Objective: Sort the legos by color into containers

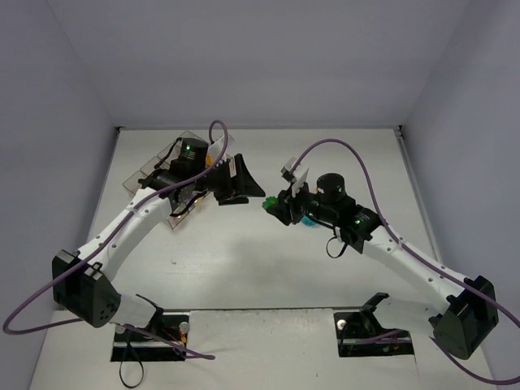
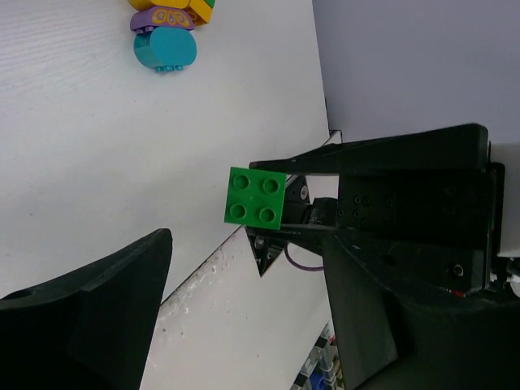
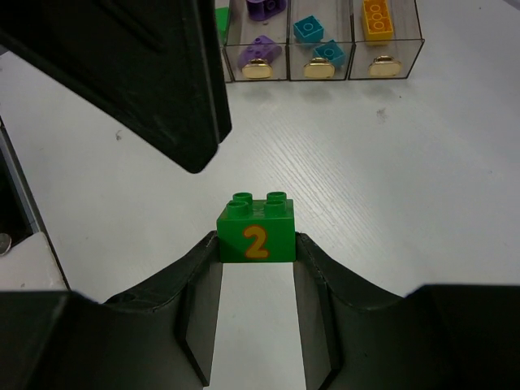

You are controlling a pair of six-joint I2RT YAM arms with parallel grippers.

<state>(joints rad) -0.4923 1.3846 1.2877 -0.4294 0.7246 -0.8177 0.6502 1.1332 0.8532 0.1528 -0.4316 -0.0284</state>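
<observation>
My right gripper [image 3: 256, 248] is shut on a green lego [image 3: 255, 227] with a yellow "2" on its side and holds it above the table; it also shows in the top view [image 1: 270, 203]. My left gripper [image 1: 241, 185] is open and empty, its jaws wide apart, just left of the held brick [image 2: 256, 197]. The containers [image 1: 136, 182] lie at the back left under the left arm. In the right wrist view the bins hold purple [image 3: 260, 50], cyan [image 3: 317, 42] and orange-yellow [image 3: 379, 18] legos; a fourth bin is mostly hidden behind a left finger [image 3: 154, 73].
Loose legos lie near the right gripper: a cyan round one [image 2: 165, 50], a purple one [image 2: 162, 18] and a yellow one [image 2: 201, 8]; the cyan shows under the right wrist [image 1: 309, 219]. White walls enclose the table.
</observation>
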